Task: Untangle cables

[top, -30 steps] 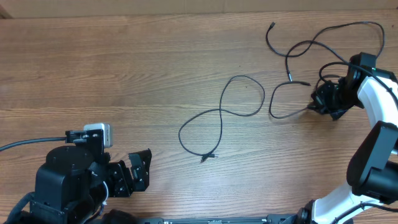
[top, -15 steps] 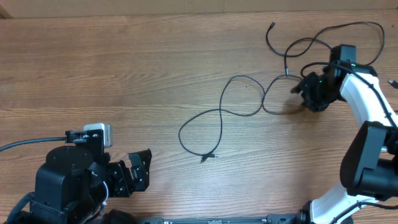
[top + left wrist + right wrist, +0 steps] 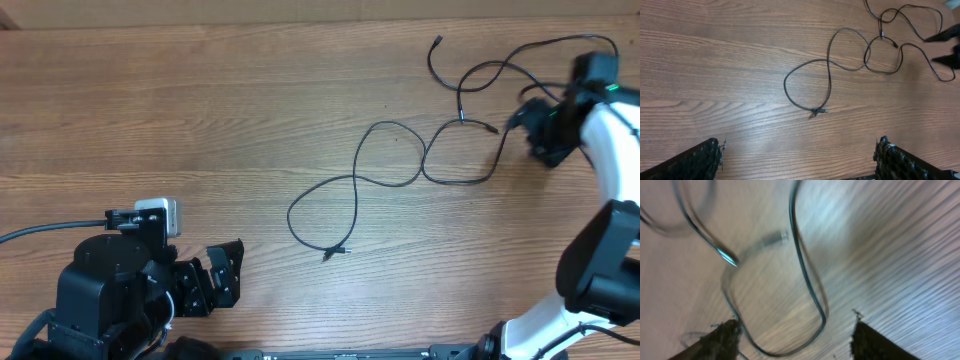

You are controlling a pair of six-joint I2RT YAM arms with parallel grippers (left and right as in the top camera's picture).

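**Thin black cords sprawled on wood grain, both grippers empty**

The cables (image 3: 356, 178) lie flat on the table (image 3: 200, 100), a brown board with long, streaky grain. They are slim, glossy black cords. One runs from the table's middle in a figure-eight curl and ends in a small metal-tipped plug (image 3: 340, 251). The others wind in loose, overlapping bends toward the table's far right corner.

The right gripper (image 3: 530, 135) hangs over the table's right edge, its dark, ridged fingers (image 3: 722, 332) spread apart and gripping nothing; in its blurred wrist view a cord curves across the wood below them. The left gripper (image 3: 225, 270) sits at the table's near left side, jaws spread to their widest, textured black pads (image 3: 705, 155) empty
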